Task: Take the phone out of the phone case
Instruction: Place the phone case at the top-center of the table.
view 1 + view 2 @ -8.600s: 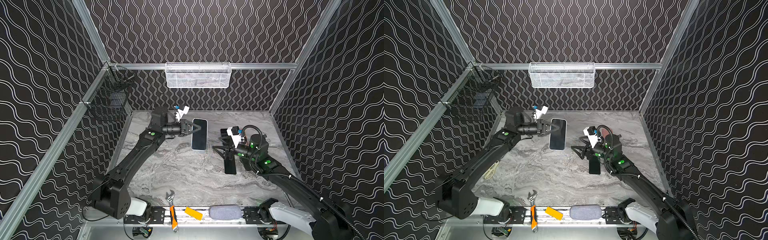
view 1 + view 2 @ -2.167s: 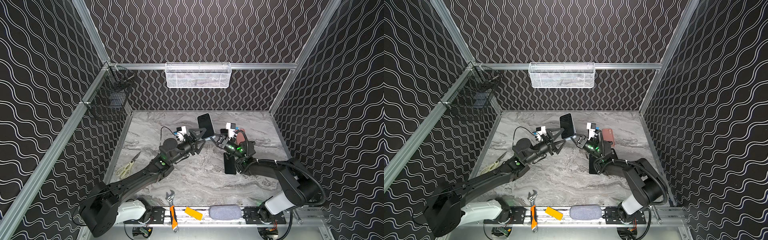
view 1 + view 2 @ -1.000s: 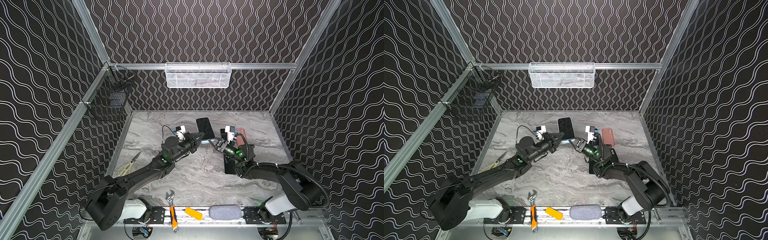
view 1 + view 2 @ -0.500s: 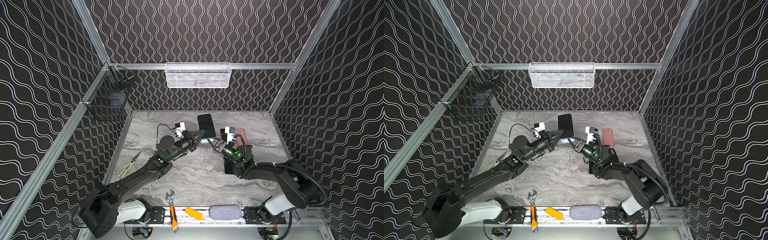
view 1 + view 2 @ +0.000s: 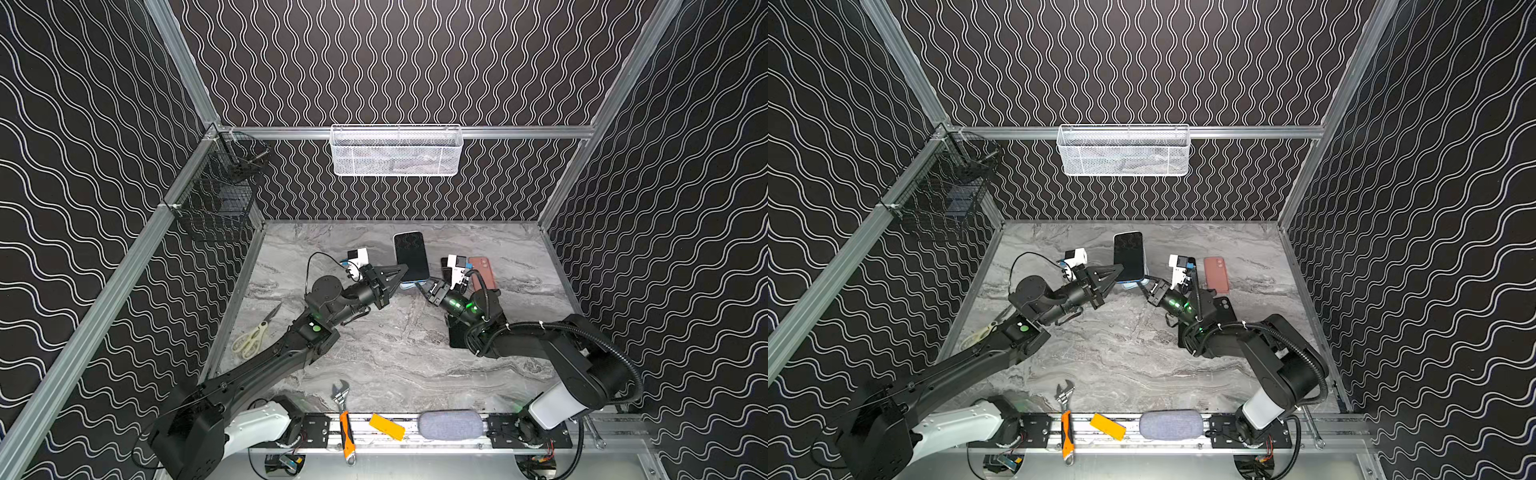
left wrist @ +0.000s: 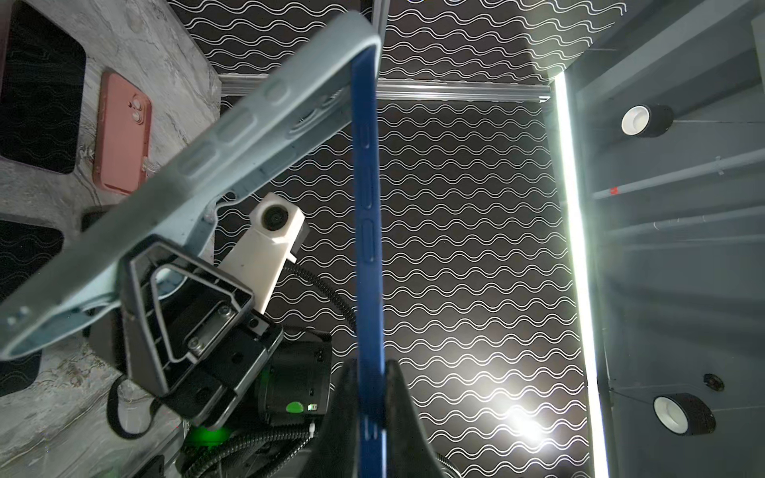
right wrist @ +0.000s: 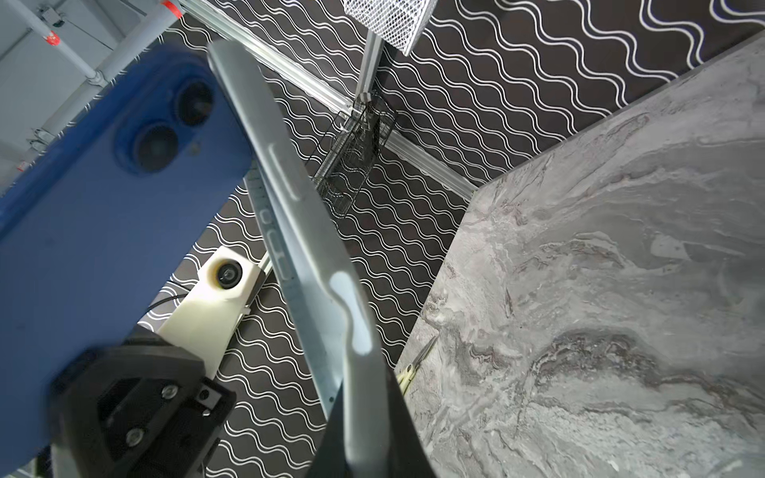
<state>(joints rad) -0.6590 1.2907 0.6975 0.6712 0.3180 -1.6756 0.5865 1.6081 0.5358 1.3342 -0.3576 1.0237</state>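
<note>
White mesh basket [image 5: 397, 150] on the back rail; black wire basket [image 5: 216, 199] on the left-side rail. On the marble bench [image 5: 395, 365]: pale-handled scissors [image 5: 253, 336] near the left edge, salmon-pink cover [image 5: 481, 269] lying flat towards the back right. Along the front rail, side by side: orange-handled wrench [image 5: 344, 415] with its head on the bench, yellow block [image 5: 386, 427], grey fabric pouch [image 5: 451, 424].

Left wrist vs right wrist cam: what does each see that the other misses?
Left wrist only: the pink case, and the phone seen edge-on in the left tool. Right wrist only: the phone's twin-lens back, the scissors and the black basket. Both: the case swung away from the phone, meeting it only at the far end, and pinched by the right tool. Each tool is shut.
</note>
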